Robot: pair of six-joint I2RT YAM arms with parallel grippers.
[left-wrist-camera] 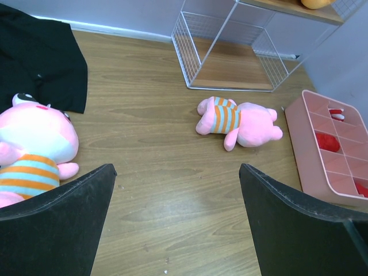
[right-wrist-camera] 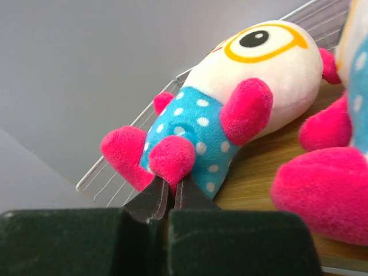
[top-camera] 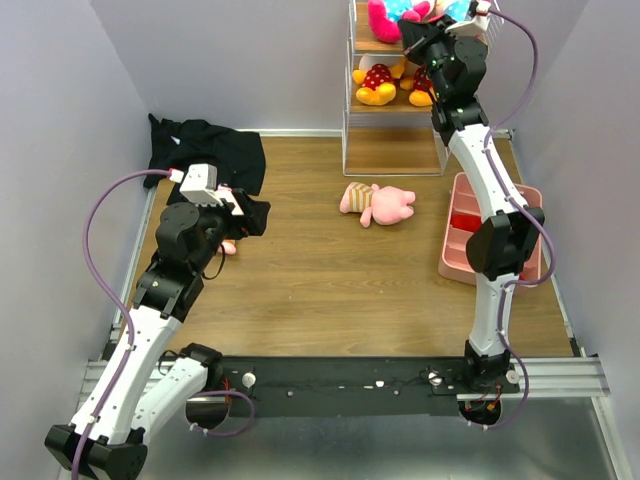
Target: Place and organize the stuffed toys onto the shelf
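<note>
Up at the top right of the overhead view, the right gripper (right-wrist-camera: 165,201) is pinching a magenta foot of the white-and-magenta toy (right-wrist-camera: 241,86), jaws nearly closed, on the shelf (top-camera: 395,150). Letting go and backing out cleanly looks next. The left gripper (left-wrist-camera: 177,172) is hanging wide open and empty beside the near pink toy (left-wrist-camera: 34,149). The far pink toy (top-camera: 378,203) is lying mid-table, between the black cloth (top-camera: 215,150) and the pink tray (top-camera: 455,268).
</note>
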